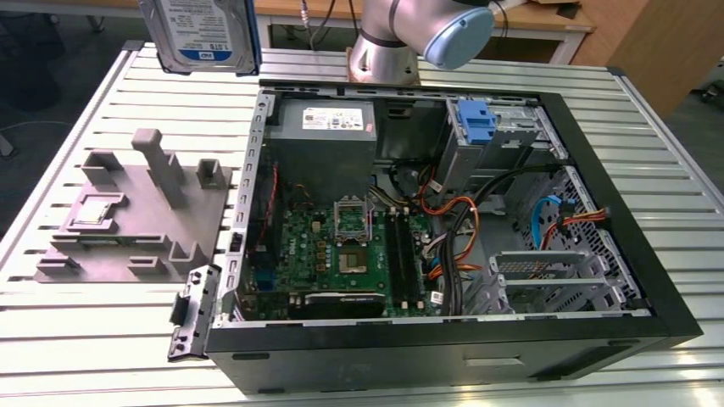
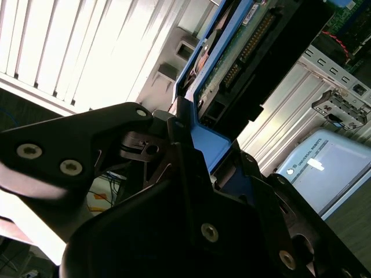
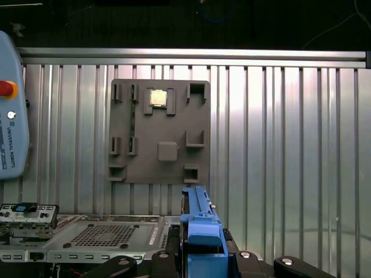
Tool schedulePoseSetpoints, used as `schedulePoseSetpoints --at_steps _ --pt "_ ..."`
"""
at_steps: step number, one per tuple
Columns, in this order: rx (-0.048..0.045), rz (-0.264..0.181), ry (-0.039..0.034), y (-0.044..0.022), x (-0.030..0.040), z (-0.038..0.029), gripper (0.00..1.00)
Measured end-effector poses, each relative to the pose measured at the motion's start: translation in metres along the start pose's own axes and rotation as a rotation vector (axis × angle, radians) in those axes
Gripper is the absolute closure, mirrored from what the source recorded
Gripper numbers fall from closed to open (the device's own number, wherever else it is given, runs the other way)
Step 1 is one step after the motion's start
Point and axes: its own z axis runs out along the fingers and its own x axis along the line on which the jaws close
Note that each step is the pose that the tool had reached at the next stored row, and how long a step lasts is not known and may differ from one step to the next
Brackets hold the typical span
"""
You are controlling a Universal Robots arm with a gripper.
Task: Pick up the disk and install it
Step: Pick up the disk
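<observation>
Gripper [image 2: 194, 145] is clamping the disk [image 1: 198, 34] by its blue-bracketed edge, and you are holding it upright, long axis hanging straight down from the jaws, high over the table's far corner, well off to the exterior view's left of the open computer case [image 1: 453, 343].

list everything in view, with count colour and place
disk: 1, silver, blue-edged, held aloft, exterior view's left
case: 1, black, open, mid-table
power supply: 1, grey, in case
motherboard: 1, green, in case
cables: several, orange, black, blue, in case
bracket: 1, blue, in case's drive cage
fixture: 1, grey, on table beside case
pendant: 1, pale blue, near table edge
table: 1, silver slats, under everything
arm: 1, silver-blue, behind case
gripper: 1, black, shut on disk
</observation>
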Motion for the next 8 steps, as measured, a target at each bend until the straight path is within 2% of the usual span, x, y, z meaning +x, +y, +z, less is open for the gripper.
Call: schedulePoseSetpoints --at_steps 8 --pt "0.0000 0.000 0.0001 -0.0025 0.0000 -0.0001 0.64"
